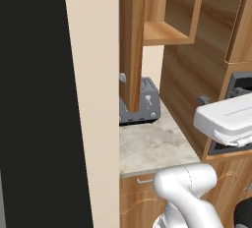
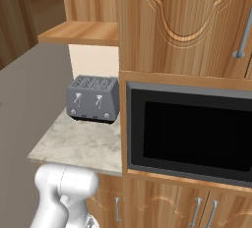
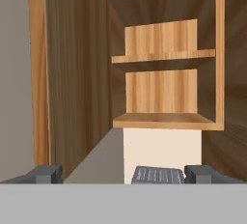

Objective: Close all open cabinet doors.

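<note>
- Two dark fingertips of the jaws stand wide apart at the bottom of the hand view, released, grasping nothing.
- Beyond them is an open cabinet with bare wooden shelves.
- Its open door swings out on the left of that cabinet, seen from its inner side; in the left base view it stands edge-on, over the toaster.
- Grey toaster sits at the far end of the marble desk, below the open cabinet's bottom shelf.
- Right of the toaster, a closed door with a carved arch and silver handle hangs above the black microwave.
</note>
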Available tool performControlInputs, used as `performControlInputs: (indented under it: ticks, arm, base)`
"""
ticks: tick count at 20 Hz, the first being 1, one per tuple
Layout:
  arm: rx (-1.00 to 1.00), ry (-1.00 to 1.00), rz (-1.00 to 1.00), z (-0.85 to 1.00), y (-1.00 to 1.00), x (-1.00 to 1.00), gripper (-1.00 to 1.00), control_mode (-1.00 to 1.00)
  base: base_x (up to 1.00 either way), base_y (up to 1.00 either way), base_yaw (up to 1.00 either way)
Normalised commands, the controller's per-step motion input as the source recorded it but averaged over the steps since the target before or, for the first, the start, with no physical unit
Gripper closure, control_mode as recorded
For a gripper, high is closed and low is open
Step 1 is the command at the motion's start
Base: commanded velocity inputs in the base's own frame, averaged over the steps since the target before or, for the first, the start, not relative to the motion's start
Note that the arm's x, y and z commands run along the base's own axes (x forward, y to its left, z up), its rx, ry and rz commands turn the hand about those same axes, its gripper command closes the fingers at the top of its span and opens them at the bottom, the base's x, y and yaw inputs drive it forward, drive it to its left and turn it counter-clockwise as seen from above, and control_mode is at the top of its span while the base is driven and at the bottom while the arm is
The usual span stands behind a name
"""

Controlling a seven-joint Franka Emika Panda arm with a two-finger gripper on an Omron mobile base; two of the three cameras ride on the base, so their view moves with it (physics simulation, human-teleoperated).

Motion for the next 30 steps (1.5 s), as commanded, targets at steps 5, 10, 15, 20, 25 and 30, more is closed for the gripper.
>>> performControlInputs:
  ticks: [5, 10, 15, 20, 25, 30]
  arm:
    - [0.0, 0.03, 0.21, 0.04, 0.07, 0.0, -1.0, -1.0]
    - [0.0, 0.0, 0.12, 0.0, 0.11, 0.0, -1.0, -1.0]
    - [0.0, 0.0, 0.02, 0.0, 0.27, 0.0, -1.0, -1.0]
    - [0.0, 0.0, 0.0, 0.0, 0.27, 0.01, -1.0, -1.0]
    - [0.0, 0.0, 0.0, 0.0, 0.23, 0.05, -1.0, -1.0]
    - [-0.03, 0.0, 0.0, 0.0, 0.28, 0.14, -1.0, -1.0]
  base:
    - [0.0, 0.0, 0.0]
    - [0.0, 0.0, 0.0]
    - [0.0, 0.0, 0.0]
    - [0.0, 0.0, 0.0]
    - [0.0, 0.0, 0.0]
    - [0.0, 0.0, 0.0]
